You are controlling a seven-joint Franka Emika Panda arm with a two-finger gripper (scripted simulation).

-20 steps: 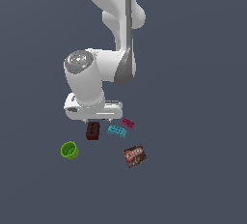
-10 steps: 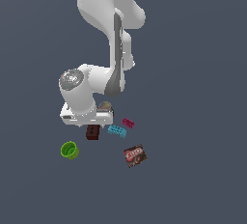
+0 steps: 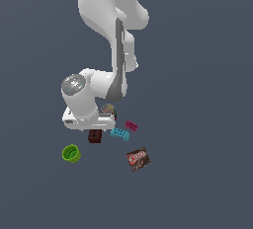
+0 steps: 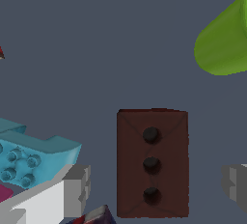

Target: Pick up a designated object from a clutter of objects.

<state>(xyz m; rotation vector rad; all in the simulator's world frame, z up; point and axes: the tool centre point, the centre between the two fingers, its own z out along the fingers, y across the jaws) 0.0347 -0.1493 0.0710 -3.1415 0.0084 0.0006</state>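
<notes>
— One brown brick (image 4: 152, 162): dark reddish-brown, rectangular, three round holes in a row on its face. It lies flat on the grey floor (image 3: 197, 75).

— And the hand (image 4: 154, 184)?

— Spread wide, one finger (image 4: 77, 189) each side of the brick, neither touching, holding nothing. One cyan brick (image 3: 119, 133), one magenta brick (image 3: 131, 125), one green cup (image 3: 70, 153), one packet (image 3: 138, 159); its writing is unreadable.

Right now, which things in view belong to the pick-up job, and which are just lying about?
Job:
- dark reddish-brown brick
- pincer, open, one finger each side of the brick

Lying about:
- cyan brick
- magenta brick
- green cup
- brown-red packet
</notes>
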